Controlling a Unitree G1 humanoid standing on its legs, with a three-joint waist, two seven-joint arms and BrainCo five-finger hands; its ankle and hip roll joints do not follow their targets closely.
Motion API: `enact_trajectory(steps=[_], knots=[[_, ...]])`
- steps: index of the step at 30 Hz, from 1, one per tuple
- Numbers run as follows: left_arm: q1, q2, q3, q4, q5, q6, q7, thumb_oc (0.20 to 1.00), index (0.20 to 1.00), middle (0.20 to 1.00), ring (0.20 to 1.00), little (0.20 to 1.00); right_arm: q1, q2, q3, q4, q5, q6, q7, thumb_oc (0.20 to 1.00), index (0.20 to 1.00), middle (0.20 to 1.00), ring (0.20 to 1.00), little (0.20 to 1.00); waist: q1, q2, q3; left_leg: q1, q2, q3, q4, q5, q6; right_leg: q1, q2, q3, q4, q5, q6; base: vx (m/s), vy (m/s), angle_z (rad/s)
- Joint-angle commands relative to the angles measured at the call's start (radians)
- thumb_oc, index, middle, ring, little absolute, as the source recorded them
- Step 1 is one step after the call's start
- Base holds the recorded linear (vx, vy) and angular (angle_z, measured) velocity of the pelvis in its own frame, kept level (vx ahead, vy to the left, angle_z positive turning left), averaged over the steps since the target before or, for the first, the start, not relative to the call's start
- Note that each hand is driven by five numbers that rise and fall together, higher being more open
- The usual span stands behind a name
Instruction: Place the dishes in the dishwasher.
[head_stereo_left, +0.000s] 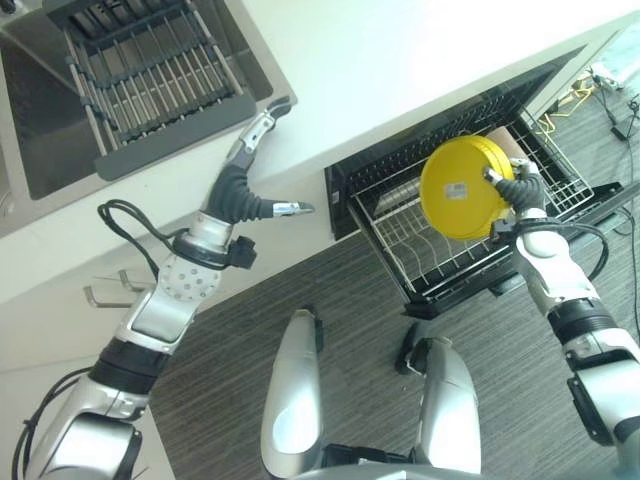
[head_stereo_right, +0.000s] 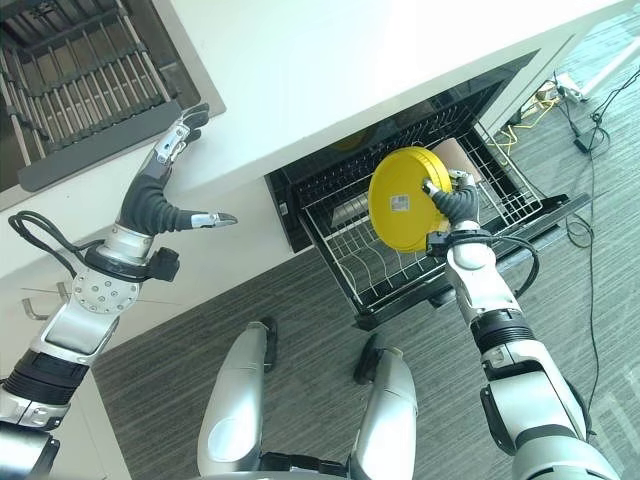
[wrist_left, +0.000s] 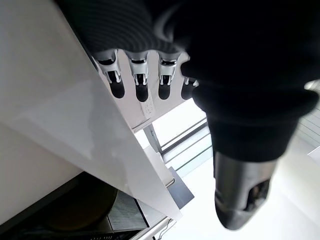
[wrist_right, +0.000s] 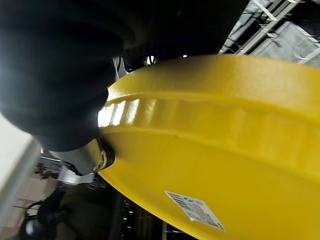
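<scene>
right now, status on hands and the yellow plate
Right hand shut on round yellow plate, held on edge over pulled-out wire dishwasher rack. Left hand open by white countertop. Nothing blocking.

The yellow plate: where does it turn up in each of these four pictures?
Left eye view: yellow plate right of centre, in the right hand.
Right eye view: just right of centre, over the pulled-out dishwasher rack.
Left wrist view: dim, in the bottom left corner.
Right wrist view: close up, its label visible.
Shared landmark: the dishwasher rack.
</scene>
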Motion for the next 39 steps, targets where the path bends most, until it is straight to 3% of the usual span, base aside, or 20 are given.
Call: enact_trajectory(steps=[1,10,11,13,14,16,17,19,20,21,22,24,25,26,28,29,31,35,36,39], knots=[[-0.047,0.023,-0.014,-0.029,-0.04,-0.032,0.038,1.0,1.0,1.0,1.0,1.0,-0.151,-0.065,0.025,0.002,-0.127,-0.041,-0.041,0.2,0.2,0.2,0.2,0.2,0.004,0.029,-0.028,0.028,-0.043,0.035,-0.158,0.066,0.048,-0.025,-0.007,-0.081,0.021,0.038,-0.003,-0.11,0.026,-0.02],[-0.097,0.05,-0.058,-0.021,-0.059,-0.068,0.052,1.0,1.0,1.0,1.0,1.0,-0.354,-0.149,0.235,0.139,-0.378,0.029,-0.051,0.2,0.2,0.2,0.2,0.2,0.026,0.057,-0.028,-0.031,-0.062,0.033,-0.179,0.082,0.043,-0.092,-0.011,-0.088,0.017,0.043,-0.008,-0.06,0.025,0.04],[-0.099,0.05,-0.066,-0.02,-0.058,-0.071,0.053,1.0,1.0,1.0,1.0,1.0,-0.37,-0.15,0.254,0.159,-0.409,0.028,-0.061,0.2,0.2,0.2,0.2,0.2,0.028,0.06,-0.028,-0.024,-0.066,0.023,-0.168,0.051,0.035,-0.09,-0.011,-0.074,0.036,0.015,0.006,0.02,0.015,0.08],[-0.112,0.057,-0.085,-0.023,-0.058,-0.073,0.06,1.0,1.0,1.0,1.0,1.0,-0.413,-0.16,0.299,0.196,-0.487,0.031,-0.108,0.2,0.2,0.2,0.2,0.2,0.032,0.066,-0.028,-0.034,-0.067,0.023,-0.173,0.053,0.037,-0.104,-0.009,-0.074,0.035,0.016,0.008,-0.05,0.008,0.05],[-0.121,0.072,-0.093,-0.027,-0.062,-0.079,0.067,1.0,1.0,1.0,1.0,1.0,-0.449,-0.184,0.33,0.193,-0.57,0.065,-0.135,0.2,0.2,0.2,0.2,0.2,0.032,0.066,-0.028,-0.056,-0.072,0.029,-0.19,0.085,0.045,-0.121,-0.003,-0.086,0.012,0.047,-0.006,-0.11,0.001,-0.01],[-0.118,0.077,-0.1,-0.027,-0.06,-0.082,0.075,1.0,1.0,1.0,1.0,1.0,-0.468,-0.192,0.361,0.197,-0.635,0.09,-0.129,0.2,0.2,0.2,0.2,0.2,0.033,0.066,-0.028,-0.055,-0.076,0.018,-0.172,0.051,0.037,-0.123,0.003,-0.068,0.032,0.019,0.009,-0.02,-0.004,-0.02],[-0.121,0.079,-0.099,-0.03,-0.059,-0.084,0.078,1.0,1.0,1.0,1.0,1.0,-0.484,-0.2,0.383,0.2,-0.684,0.098,-0.13,0.2,0.2,0.2,0.2,0.2,0.035,0.066,-0.028,-0.074,-0.077,0.024,-0.187,0.086,0.045,-0.137,0.005,-0.082,0.012,0.049,-0.005,0.0,0.0,0.0],[-0.123,0.091,-0.104,-0.032,-0.065,-0.091,0.084,1.0,1.0,1.0,1.0,1.0,-0.508,-0.214,0.43,0.217,-0.695,0.11,-0.107,0.2,0.2,0.2,0.2,0.2,0.037,0.068,-0.028,-0.081,-0.078,0.024,-0.191,0.087,0.045,-0.145,0.007,-0.081,0.007,0.05,-0.004,-0.02,-0.018,0.0],[-0.123,0.092,-0.109,-0.03,-0.067,-0.093,0.085,1.0,1.0,1.0,1.0,1.0,-0.51,-0.213,0.445,0.228,-0.712,0.109,-0.09,0.2,0.2,0.2,0.2,0.2,0.038,0.068,-0.028,-0.071,-0.08,0.015,-0.182,0.057,0.037,-0.138,0.009,-0.067,0.022,0.022,0.011,-0.03,-0.016,0.0],[-0.131,0.094,-0.113,-0.027,-0.064,-0.097,0.088,1.0,1.0,1.0,1.0,1.0,-0.52,-0.209,0.464,0.247,-0.731,0.103,-0.074,0.2,0.2,0.2,0.2,0.2,0.039,0.07,-0.028,-0.089,-0.08,0.023,-0.197,0.09,0.044,-0.153,0.009,-0.079,0.001,0.052,-0.002,0.04,-0.021,0.01],[-0.137,0.094,-0.127,-0.023,-0.063,-0.1,0.094,1.0,1.0,1.0,1.0,1.0,-0.52,-0.199,0.492,0.276,-0.744,0.088,-0.053,0.2,0.2,0.2,0.2,0.2,0.042,0.072,-0.028,-0.08,-0.084,0.013,-0.188,0.06,0.036,-0.149,0.011,-0.065,0.015,0.026,0.013,0.0,0.0,0.0],[-0.156,0.091,-0.143,-0.017,-0.057,-0.11,0.107,1.0,1.0,1.0,1.0,1.0,-0.522,-0.175,0.516,0.324,-0.742,0.061,-0.049,0.2,0.2,0.2,0.2,0.2,0.047,0.078,-0.028,-0.103,-0.085,0.021,-0.204,0.094,0.046,-0.166,0.007,-0.081,-0.007,0.057,-0.002,0.0,0.0,0.0],[-0.161,0.086,-0.154,-0.01,-0.051,-0.115,0.111,1.0,1.0,1.0,1.0,1.0,-0.518,-0.16,0.524,0.35,-0.747,0.044,-0.041,0.2,0.2,0.2,0.2,0.2,0.049,0.083,-0.028,-0.093,-0.088,0.013,-0.193,0.062,0.039,-0.162,0.007,-0.066,0.011,0.028,0.012,-0.11,0.009,0.0],[-0.18,0.079,-0.164,0.0,-0.045,-0.121,0.117,1.0,1.0,1.0,1.0,1.0,-0.528,-0.14,0.528,0.394,-0.746,0.015,-0.041,0.2,0.2,0.2,0.2,0.2,0.052,0.09,-0.028,-0.112,-0.091,0.021,-0.209,0.096,0.047,-0.179,0.005,-0.079,-0.008,0.057,-0.003,0.04,0.014,0.0],[-0.192,0.066,-0.18,0.009,-0.042,-0.122,0.123,1.0,1.0,1.0,1.0,1.0,-0.529,-0.111,0.536,0.431,-0.746,-0.005,-0.036,0.2,0.2,0.2,0.2,0.2,0.054,0.101,-0.028,-0.1,-0.099,0.013,-0.198,0.064,0.04,-0.175,0.005,-0.063,0.012,0.027,0.011,-0.02,0.043,0.02],[-0.204,0.06,-0.183,0.013,-0.039,-0.122,0.124,1.0,1.0,1.0,1.0,1.0,-0.535,-0.098,0.538,0.445,-0.754,-0.021,-0.03,0.2,0.2,0.2,0.2,0.2,0.056,0.106,-0.028,-0.118,-0.102,0.02,-0.211,0.096,0.047,-0.19,0.003,-0.076,-0.006,0.056,-0.003,-0.09,0.056,0.0],[-0.206,0.045,-0.189,0.013,-0.031,-0.123,0.124,1.0,1.0,1.0,1.0,1.0,-0.527,-0.071,0.546,0.455,-0.749,-0.037,-0.023,0.2,0.2,0.2,0.2,0.2,0.059,0.113,-0.028,-0.107,-0.11,0.011,-0.201,0.064,0.04,-0.186,0.002,-0.062,0.011,0.027,0.011,0.03,0.031,-0.01],[-0.203,0.021,-0.191,0.013,-0.009,-0.139,0.124,1.0,1.0,1.0,1.0,1.0,-0.502,-0.03,0.54,0.461,-0.735,-0.054,-0.004,0.2,0.2,0.2,0.2,0.2,0.061,0.125,-0.028,-0.114,-0.121,0.009,-0.208,0.071,0.038,-0.198,-0.005,-0.063,0.009,0.029,0.011,-0.02,0.039,0.01],[-0.202,0.014,-0.187,0.003,0.003,-0.138,0.129,1.0,1.0,1.0,1.0,1.0,-0.494,-0.015,0.531,0.459,-0.729,-0.053,0.006,0.2,0.2,0.2,0.2,0.2,0.062,0.13,-0.028,-0.134,-0.123,0.015,-0.222,0.106,0.046,-0.212,-0.007,-0.076,-0.01,0.059,-0.003,-0.1,0.049,0.03],[-0.187,-0.006,-0.184,0.001,0.022,-0.15,0.134,1.0,1.0,1.0,1.0,1.0,-0.463,0.023,0.512,0.467,-0.706,-0.057,0.04,0.2,0.2,0.2,0.2,0.2,0.064,0.143,-0.028,-0.121,-0.131,0.007,-0.215,0.078,0.038,-0.209,-0.011,-0.061,0.008,0.029,0.011,-0.02,0.051,0.05]])
